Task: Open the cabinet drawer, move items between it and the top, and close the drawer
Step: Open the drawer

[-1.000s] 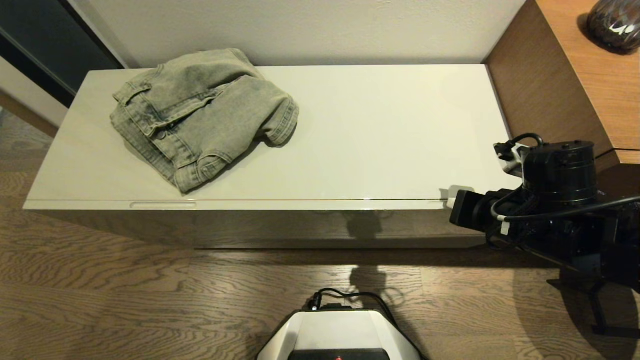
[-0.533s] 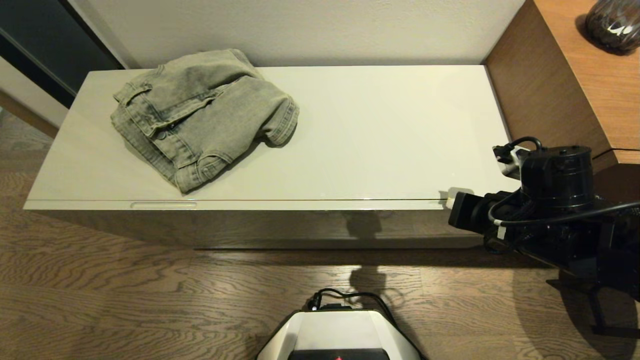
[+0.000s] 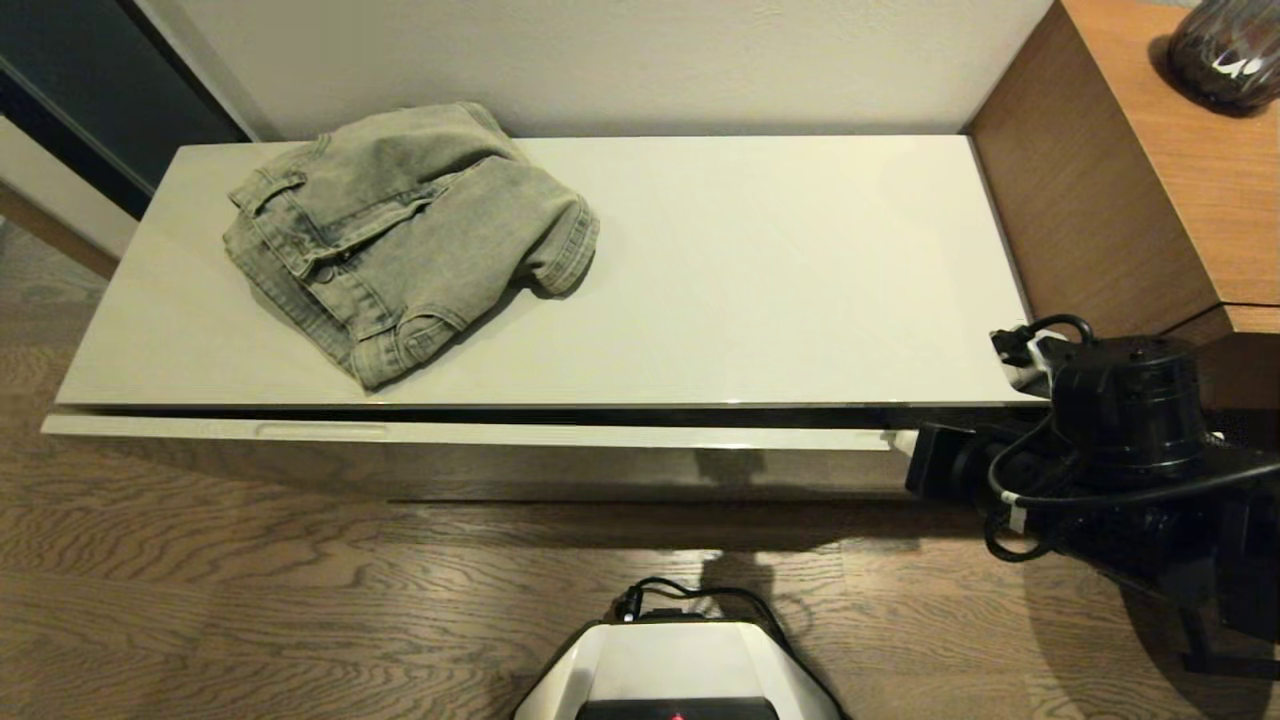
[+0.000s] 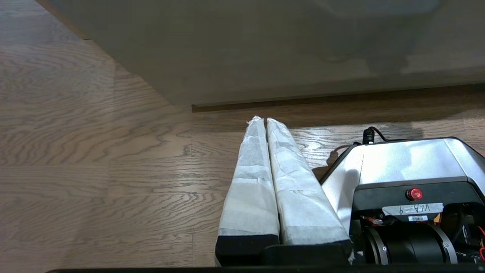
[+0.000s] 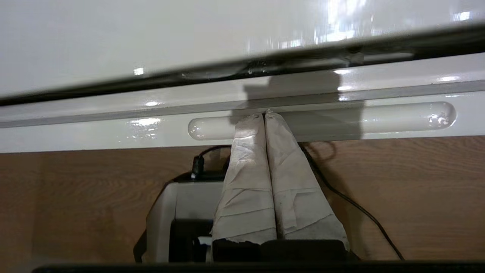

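A folded grey-green denim garment (image 3: 400,240) lies on the left part of the cabinet's cream-white top (image 3: 780,270). Below it, the long pale drawer (image 3: 560,433) stands a narrow gap out, showing a dark slit. My right gripper (image 3: 903,437) is at the drawer's right end. In the right wrist view the right gripper (image 5: 264,115) is shut, its taped tips pressed into the handle recess (image 5: 379,117). The left gripper (image 4: 264,120) hangs shut and empty over the floor beside my base. The drawer's inside and any white cloth are hidden.
Taller brown wood furniture (image 3: 1150,150) adjoins the cabinet on the right, with a dark vase (image 3: 1225,45) on it. A second handle recess (image 3: 320,430) sits near the drawer's left end. My base (image 3: 680,670) stands on the wooden floor in front.
The drawer has slid out from flush to a narrow gap. My right arm has drawn back toward me with its tips in the recess. The garment has stayed put.
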Motion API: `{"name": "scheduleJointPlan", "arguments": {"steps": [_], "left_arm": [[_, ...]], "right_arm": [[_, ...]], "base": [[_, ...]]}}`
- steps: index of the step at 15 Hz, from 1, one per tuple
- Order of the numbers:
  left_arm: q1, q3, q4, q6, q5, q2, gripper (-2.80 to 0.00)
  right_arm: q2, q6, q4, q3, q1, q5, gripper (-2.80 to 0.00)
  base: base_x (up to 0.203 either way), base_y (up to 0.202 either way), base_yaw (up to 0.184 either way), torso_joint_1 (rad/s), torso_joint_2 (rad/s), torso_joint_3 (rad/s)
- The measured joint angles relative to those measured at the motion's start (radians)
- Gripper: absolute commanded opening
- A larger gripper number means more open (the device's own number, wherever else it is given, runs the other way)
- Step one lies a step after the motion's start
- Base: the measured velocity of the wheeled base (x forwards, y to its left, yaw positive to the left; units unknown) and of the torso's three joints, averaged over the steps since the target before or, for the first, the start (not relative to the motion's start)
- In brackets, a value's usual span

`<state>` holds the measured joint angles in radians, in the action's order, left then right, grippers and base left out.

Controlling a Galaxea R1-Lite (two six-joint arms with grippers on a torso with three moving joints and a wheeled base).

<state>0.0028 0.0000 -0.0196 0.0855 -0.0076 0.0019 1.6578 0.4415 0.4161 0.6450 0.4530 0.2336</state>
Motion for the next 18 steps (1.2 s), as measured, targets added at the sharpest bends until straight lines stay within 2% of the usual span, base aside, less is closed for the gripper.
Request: {"name": "scheduleJointPlan", "arguments": {"steps": [7, 10, 13, 15, 18], "left_arm": [[0.0, 0.0, 0.0, 0.0, 0.0, 0.0, -2.8], [0.0, 0.0, 0.0, 0.0, 0.0, 0.0, -2.8], [0.001, 0.0, 0.0, 0.0, 0.0, 0.0, -2.8], [-0.001, 0.0, 0.0, 0.0, 0.0, 0.0, -2.8], [0.0, 0.0, 0.0, 0.0, 0.0, 0.0, -2.8]], "right_arm": [[-0.109, 0.008, -0.111, -0.146, 0.036, -0.039, -2.8], [-0.208, 0.066, -0.205, -0.181, 0.085, -0.033, -2.8], [-0.352, 0.155, -0.406, -0.198, 0.152, -0.029, -2.8], [-0.489, 0.186, -0.546, -0.201, 0.174, -0.031, -2.8], [-0.698, 0.196, -0.835, -0.167, 0.148, -0.032, -2.8]], "base": [[0.0, 0.0, 0.0, 0.0, 0.0, 0.0], [0.0, 0.0, 0.0, 0.0, 0.0, 0.0], [0.0, 0.0, 0.0, 0.0, 0.0, 0.0], [0.0, 0.0, 0.0, 0.0, 0.0, 0.0], [0.0, 0.0, 0.0, 0.0, 0.0, 0.0]]}}
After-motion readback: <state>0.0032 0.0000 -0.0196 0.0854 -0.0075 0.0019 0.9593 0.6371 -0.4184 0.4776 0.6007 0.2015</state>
